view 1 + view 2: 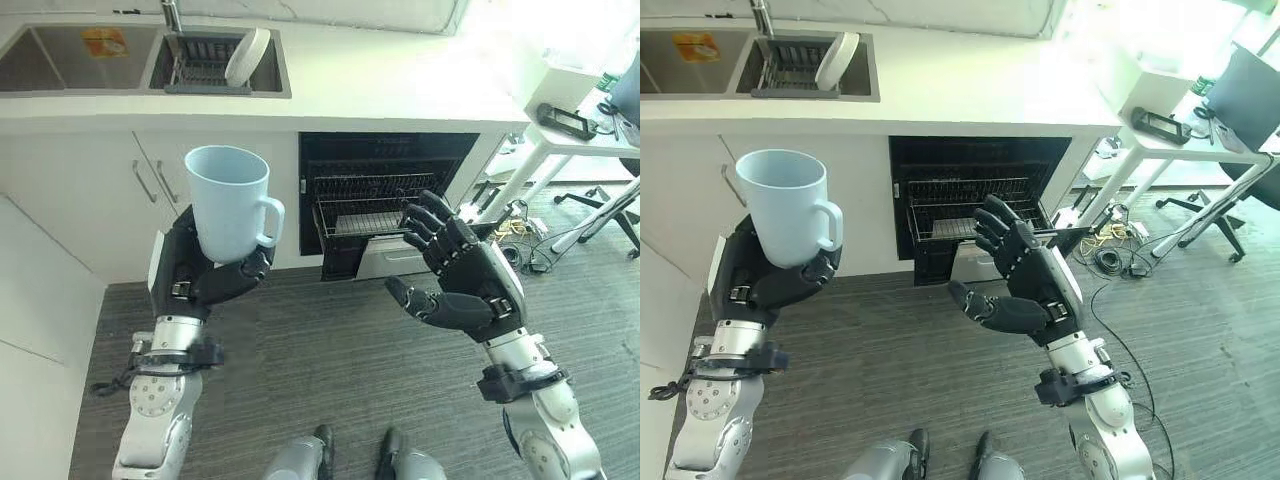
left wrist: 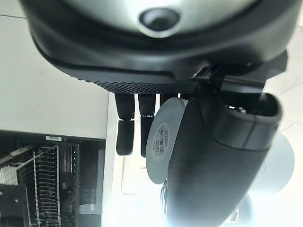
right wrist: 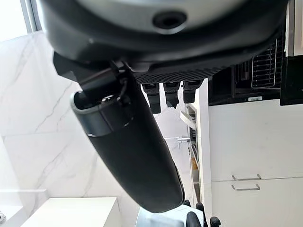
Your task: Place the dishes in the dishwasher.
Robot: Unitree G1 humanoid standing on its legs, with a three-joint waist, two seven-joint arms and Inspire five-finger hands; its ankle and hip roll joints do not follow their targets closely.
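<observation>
Currently our left hand (image 1: 205,270) grips the pale-blue ceramic mug (image 1: 229,200); our right hand (image 1: 462,280) hangs open-fingered. Loading the black wire dishwasher rack (image 1: 365,205) remains; a white plate (image 1: 246,57) waits in the sink (image 1: 150,62).

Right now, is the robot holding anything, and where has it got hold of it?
Yes: the left hand holds a pale blue mug upright, its fingers curled round the mug's base, not the handle. The right hand is open and holds nothing.
</observation>
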